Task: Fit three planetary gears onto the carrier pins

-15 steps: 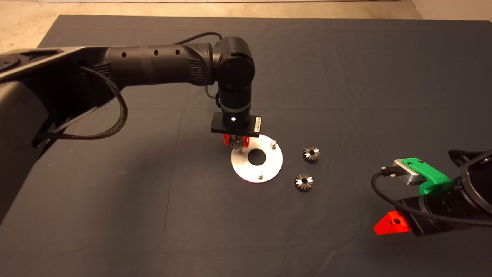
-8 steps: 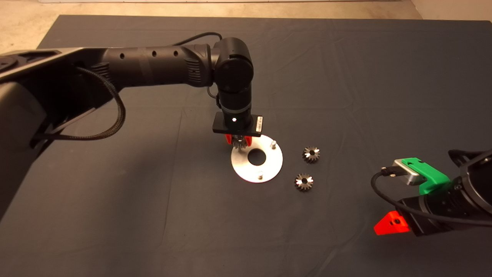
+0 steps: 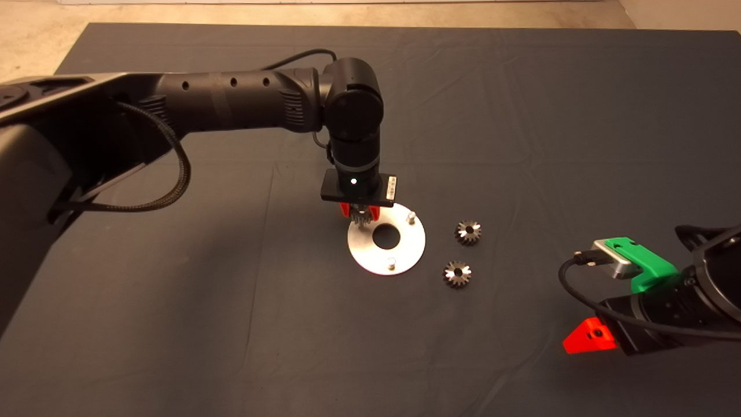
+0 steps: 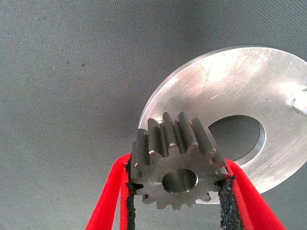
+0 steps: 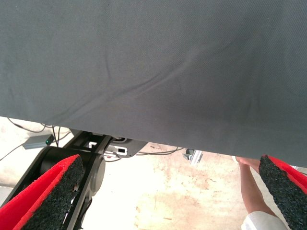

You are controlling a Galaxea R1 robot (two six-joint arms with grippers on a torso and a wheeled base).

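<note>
Left gripper (image 3: 360, 215) still, gear (image 4: 176, 165) clamped

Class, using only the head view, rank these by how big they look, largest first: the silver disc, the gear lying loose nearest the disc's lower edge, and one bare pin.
1. Silver disc, clearly largest.
2. Loose gear; the other loose gear looks the same size.
3. Bare pin, smallest.

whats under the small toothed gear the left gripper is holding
Beneath the small dark-silver toothed gear pinched in the left gripper lies the flat round silver disc, near its rim. Any carrier pin directly below is covered by the gear.
</note>
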